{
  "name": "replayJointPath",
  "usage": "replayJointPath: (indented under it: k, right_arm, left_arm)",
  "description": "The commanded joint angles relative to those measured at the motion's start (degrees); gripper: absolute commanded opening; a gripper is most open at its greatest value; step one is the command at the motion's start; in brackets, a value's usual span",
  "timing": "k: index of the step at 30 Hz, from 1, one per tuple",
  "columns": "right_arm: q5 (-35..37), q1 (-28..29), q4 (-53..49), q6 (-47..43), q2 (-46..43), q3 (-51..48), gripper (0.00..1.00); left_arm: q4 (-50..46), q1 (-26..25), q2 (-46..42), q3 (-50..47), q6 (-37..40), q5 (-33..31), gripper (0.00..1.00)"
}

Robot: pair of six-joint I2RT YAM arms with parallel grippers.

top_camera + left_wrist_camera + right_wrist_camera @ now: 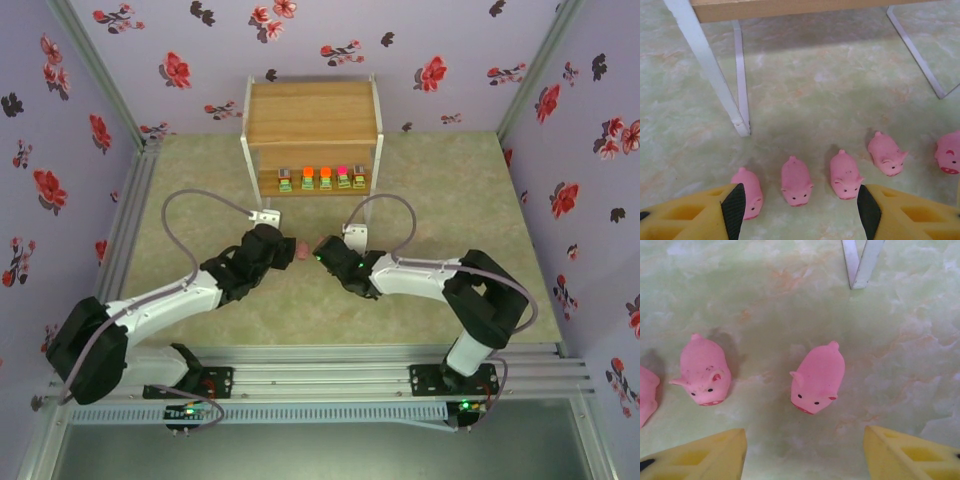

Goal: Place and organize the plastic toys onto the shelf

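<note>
L gripper (pixel 800 212) hangs open and empty over a row of pink pigs (pixel 796 180) on the mat (pixel 840 85), near a shelf leg (pixel 715 80). R gripper (pixel 805 452): jaws apart, one pig (pixel 817 377) just ahead, not gripped. Top view: shelf (pixel 312 120) lower tier holds five blocky toys (pixel 322 180), so you're approx half done, pigs left. Mat's pale green, marbled; walls (pixel 150 40) lilac w/ red flowers.
</note>
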Motion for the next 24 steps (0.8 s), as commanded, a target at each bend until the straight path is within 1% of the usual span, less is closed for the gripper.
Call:
replayJointPath:
  k: [1,6,10,16,24]
  right_arm:
    - [2.73,-0.18,-2.84,1.39,1.92,2.57,0.43]
    - [2.90,-0.34,-3.00,2.01,4.11,3.86,0.36]
    - [4.42,-0.47,-3.29,3.64,4.92,4.14,0.31]
    - [6.32,-0.58,-3.48,5.42,4.67,3.38,0.27]
    - [5.67,-1.41,-2.16,6.28,7.12,4.45,0.23]
  left_arm:
    - [-0.26,1.11,-2.38,-0.96,-1.13,0.27,0.65]
    - [-0.52,1.73,-3.24,-1.35,-1.26,0.33,0.65]
    - [-0.52,1.89,-2.81,-1.27,-1.35,0.51,0.65]
    - [-0.67,2.02,-2.66,-1.11,-1.52,0.77,0.65]
    - [-0.54,2.16,-2.32,-1.11,-1.60,0.93,0.65]
